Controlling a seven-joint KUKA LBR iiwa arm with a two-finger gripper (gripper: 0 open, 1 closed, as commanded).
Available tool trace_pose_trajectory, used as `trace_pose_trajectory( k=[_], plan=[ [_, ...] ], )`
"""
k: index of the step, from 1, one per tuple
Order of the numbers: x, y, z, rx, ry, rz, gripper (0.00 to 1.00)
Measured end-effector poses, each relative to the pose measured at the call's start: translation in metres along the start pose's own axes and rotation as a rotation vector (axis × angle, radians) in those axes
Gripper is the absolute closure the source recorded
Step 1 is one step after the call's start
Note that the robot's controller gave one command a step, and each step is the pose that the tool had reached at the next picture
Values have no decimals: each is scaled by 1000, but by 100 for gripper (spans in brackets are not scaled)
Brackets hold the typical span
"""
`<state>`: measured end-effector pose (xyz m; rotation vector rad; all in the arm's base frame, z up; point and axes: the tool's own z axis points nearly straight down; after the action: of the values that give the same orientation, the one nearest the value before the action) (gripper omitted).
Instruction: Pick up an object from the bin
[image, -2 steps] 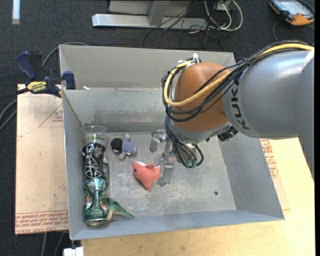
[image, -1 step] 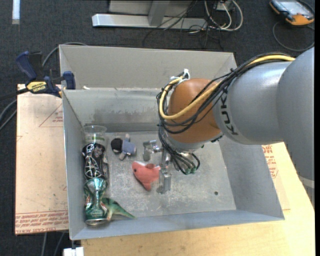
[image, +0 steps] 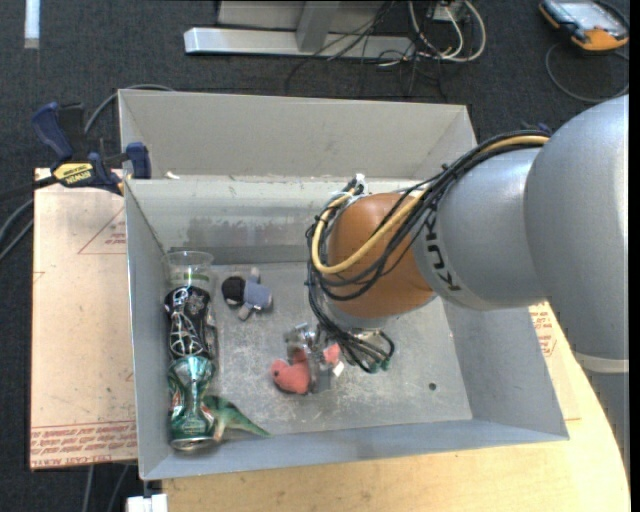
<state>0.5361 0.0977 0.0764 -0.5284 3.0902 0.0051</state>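
Presently, gripper (image: 322, 362) sits low over the grey bin (image: 430, 400) floor, mid-bin, right against a small red rounded thing (image: 291, 377). Cannot tell whether it is spread or closed. Dark patterned can (image: 190, 322) and green can (image: 189, 405) lie along the left wall.

a single camera looks steeply down into the grey bin (image: 250, 215), apparently from fairly near.

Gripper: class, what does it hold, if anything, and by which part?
It cannot be told. The gripper is down at the right end of the red thing, but no hold shows.
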Motion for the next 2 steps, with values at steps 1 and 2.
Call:
trace_pose_trajectory(
  k=[1, 2],
  plan=[
    [0, 0, 0, 0, 0, 0, 100],
    [-6, -12, -96, -1, 3, 8, 100]
  ],
)
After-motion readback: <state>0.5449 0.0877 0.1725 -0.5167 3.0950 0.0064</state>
